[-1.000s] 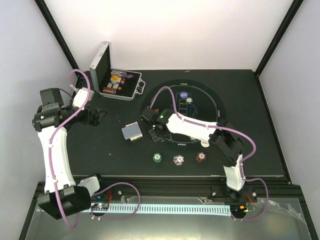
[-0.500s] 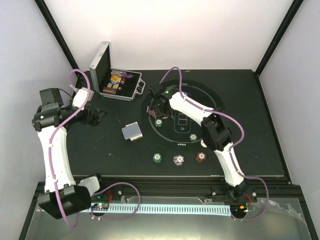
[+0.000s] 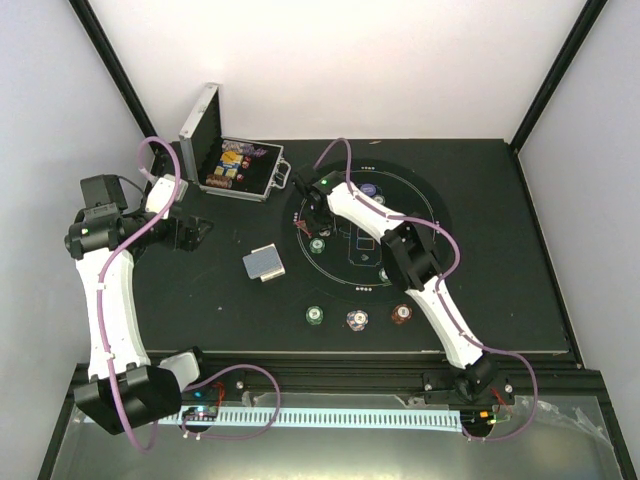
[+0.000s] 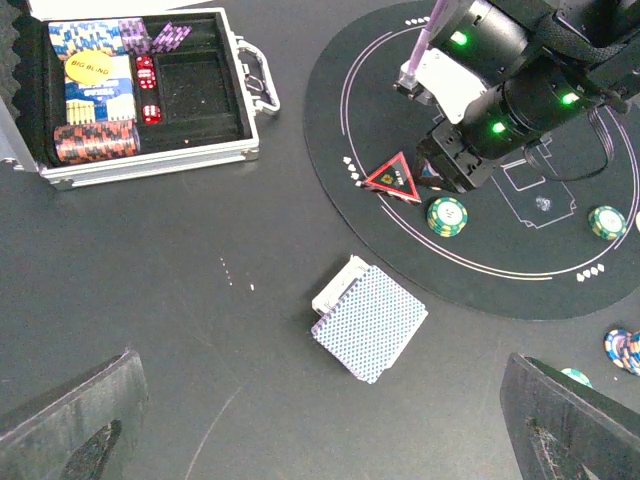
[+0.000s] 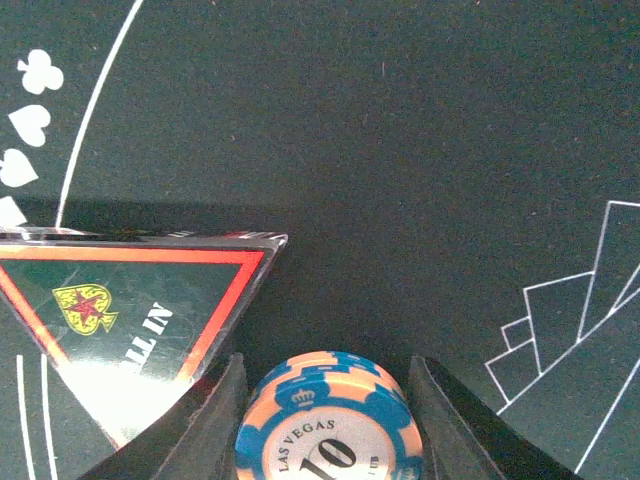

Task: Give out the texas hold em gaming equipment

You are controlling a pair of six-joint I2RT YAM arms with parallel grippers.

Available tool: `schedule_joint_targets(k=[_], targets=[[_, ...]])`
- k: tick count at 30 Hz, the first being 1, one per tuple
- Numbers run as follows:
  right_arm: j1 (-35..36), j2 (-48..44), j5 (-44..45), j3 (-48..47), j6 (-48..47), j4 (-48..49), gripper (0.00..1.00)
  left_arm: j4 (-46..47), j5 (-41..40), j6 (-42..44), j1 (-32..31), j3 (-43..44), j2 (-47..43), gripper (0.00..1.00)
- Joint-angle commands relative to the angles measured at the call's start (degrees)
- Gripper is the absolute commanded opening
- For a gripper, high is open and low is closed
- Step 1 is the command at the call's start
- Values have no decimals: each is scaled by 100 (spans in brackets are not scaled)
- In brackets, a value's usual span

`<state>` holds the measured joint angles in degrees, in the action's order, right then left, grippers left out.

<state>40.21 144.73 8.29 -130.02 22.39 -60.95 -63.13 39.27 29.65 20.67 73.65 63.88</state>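
Right gripper (image 5: 330, 428) pinching a blue-and-orange round poker chip (image 5: 325, 395) by its rim, just beside the red-edged triangular marker (image 5: 130, 310) on the round black felt mat (image 5: 400, 150).
Likely light, stiff, slick-rimmed; best held across opposite edges. Left gripper (image 4: 320, 425) gapes, empty.

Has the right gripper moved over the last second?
Yes. The right gripper has gone from beside the card deck toward the far edge, nearer the silver case, holding a blue-and-orange chip.

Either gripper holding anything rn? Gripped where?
Right gripper holds a blue-and-orange poker chip, pinched at opposite sides of its rim. Left gripper is open, holding nothing.
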Motion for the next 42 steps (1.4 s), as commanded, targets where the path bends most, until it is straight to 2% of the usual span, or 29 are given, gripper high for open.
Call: schedule_joint_targets(k=[1, 5, 8, 11, 18, 21, 24, 28, 31, 35, 42], targets=[[-38, 124, -122, -108, -26, -32, 31, -22, 136, 102, 52, 105, 27, 99], [-37, 161, -201, -108, -48, -70, 35, -23, 156, 102, 57, 111, 28, 99], [-36, 96, -208, -125, -66, -137, 52, -29, 159, 110, 52, 99, 23, 99], [-33, -104, -132, -222, -98, -194, 63, -40, 158, 111, 52, 80, 13, 99], [-34, -808, 125, -489, -163, -650, 65, -54, 170, 88, 54, 80, -55, 99], [53, -1523, 185, 494, -99, -459, 65, -53, 164, 76, 52, 97, -97, 99], [275, -2803, 210, 2443, 73, 206, 67, -55, 195, 67, 57, 89, -133, 99], [722, -4144, 112, 4626, 485, 957, 76, -27, 288, 29, 60, 23, -161, 99], [1074, -4904, -25, 5881, 888, 1356, 80, 34, 359, 1, 63, -60, -201, 99], [1518, -5448, -216, 6859, 1343, 1730, 86, 112, 417, -28, 61, -109, -236, 99], [1765, -5427, -276, 7395, 1606, 2017, 82, 69, 377, -9, 60, -87, -264, 99]])
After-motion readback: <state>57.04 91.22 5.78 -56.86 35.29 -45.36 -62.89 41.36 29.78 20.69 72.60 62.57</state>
